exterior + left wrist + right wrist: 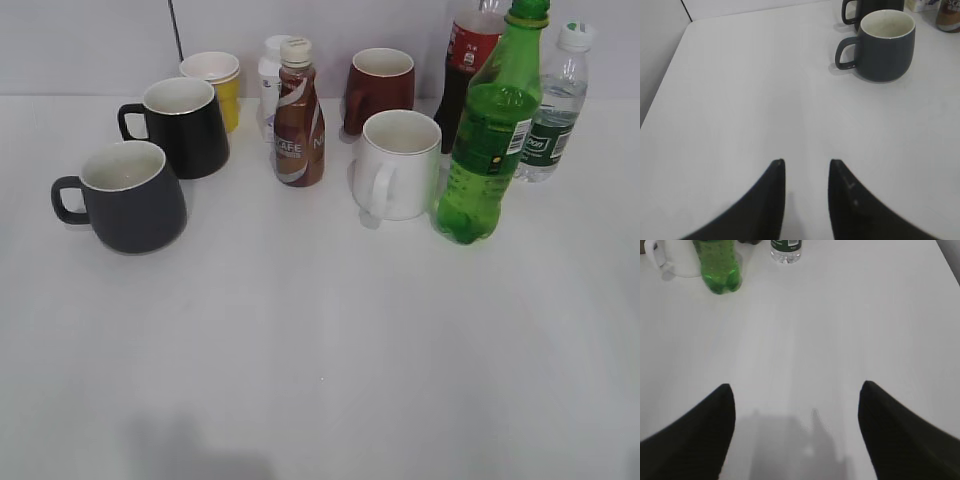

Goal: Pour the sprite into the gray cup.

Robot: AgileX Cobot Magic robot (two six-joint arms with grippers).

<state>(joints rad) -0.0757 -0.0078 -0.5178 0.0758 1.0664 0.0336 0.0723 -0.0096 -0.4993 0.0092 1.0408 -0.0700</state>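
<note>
You only see fingers: left gripper [806, 162] has matte black curved prongs tapering to blunt tips, right gripper [796, 387] the same black, smooth, no visible markings or cables.

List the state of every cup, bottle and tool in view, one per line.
sprite: upright, capped, untouched
gray cup: upright, looks empty
black mug: upright
white mug: upright
maroon mug: upright
yellow cup: upright
coffee bottle: upright, capped
water bottle: upright, capped
cola bottle: upright
left tool: open, holding nothing
right tool: open wide, holding nothing
</note>
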